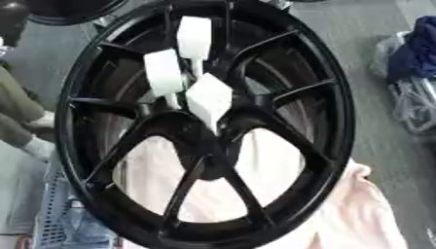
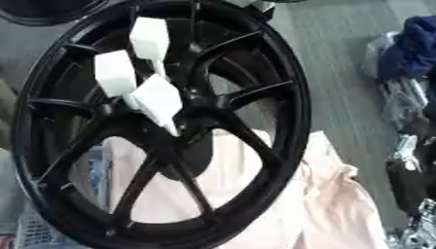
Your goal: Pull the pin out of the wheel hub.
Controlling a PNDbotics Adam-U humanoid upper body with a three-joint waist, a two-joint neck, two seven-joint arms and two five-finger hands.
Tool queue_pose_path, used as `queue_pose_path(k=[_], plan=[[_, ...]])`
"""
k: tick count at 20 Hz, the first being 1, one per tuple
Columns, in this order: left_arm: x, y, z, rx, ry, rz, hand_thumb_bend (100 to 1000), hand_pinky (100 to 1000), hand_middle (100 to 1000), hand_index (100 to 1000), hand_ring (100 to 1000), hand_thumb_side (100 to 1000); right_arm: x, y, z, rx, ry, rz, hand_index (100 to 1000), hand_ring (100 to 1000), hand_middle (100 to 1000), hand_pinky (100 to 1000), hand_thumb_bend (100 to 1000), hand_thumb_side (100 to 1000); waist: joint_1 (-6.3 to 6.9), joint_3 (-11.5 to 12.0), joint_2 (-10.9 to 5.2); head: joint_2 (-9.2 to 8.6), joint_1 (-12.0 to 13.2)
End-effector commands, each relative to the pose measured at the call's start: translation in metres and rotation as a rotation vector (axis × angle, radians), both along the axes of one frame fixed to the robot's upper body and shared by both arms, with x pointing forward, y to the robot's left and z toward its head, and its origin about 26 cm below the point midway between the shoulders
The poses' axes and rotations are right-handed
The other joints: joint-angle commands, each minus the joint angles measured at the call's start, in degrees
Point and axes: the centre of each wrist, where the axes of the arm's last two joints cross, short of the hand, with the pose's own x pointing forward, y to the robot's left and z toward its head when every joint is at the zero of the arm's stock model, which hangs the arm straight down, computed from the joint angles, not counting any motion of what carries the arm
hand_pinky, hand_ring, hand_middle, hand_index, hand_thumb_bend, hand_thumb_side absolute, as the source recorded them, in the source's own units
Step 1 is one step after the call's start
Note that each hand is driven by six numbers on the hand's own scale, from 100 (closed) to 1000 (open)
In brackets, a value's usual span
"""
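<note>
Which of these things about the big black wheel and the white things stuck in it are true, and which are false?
1. The wheel is black. True.
2. Three white pins stick out near the wheel's middle. True.
3. A robot hand is holding one of the pins. False: a robot hand shows only at the right eye view's lower right edge, and nothing touches the pins.
4. A bright green cloth lies under the wheel. False: the cloth is pale pink.
5. All the pins have been pulled out and lie on the floor. False: they are still stuck in the hub.
</note>
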Motion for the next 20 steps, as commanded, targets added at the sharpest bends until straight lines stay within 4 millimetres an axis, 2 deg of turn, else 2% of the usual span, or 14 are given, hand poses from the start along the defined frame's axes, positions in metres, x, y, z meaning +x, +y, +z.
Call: queue_pose_path(k=[1, 6, 13, 20], plan=[[0.004, -0.006, 0.006, 0.101, -0.025, 0.022, 100, 815, 703, 784, 756, 542, -0.001, -0.002, 0.004, -0.03, -0.01, 0.01, 780, 791, 735, 511, 100, 516, 0.07, 0.22, -1.82, 0.39, -0.6], [0.024, -0.031, 0.007, 0.202, -0.037, -0.016, 100, 819, 712, 789, 763, 570, -0.003, -0.002, 0.002, -0.033, 0.001, 0.009, 780, 790, 734, 511, 100, 523, 0.17, 0.51, -2.1, 1.11, -0.94], [0.054, -0.07, 0.021, 0.302, -0.044, -0.049, 100, 822, 713, 789, 763, 593, -0.004, 0.001, 0.0, -0.024, 0.012, 0.013, 780, 790, 734, 509, 100, 529, -0.17, 1.05, -2.19, 0.73, -1.13], [0.076, -0.083, 0.035, 0.317, 0.048, -0.057, 100, 838, 719, 809, 771, 621, -0.002, 0.003, 0.001, -0.014, 0.016, 0.025, 779, 790, 734, 508, 100, 545, 0.32, 0.54, -2.31, 0.4, -0.17]])
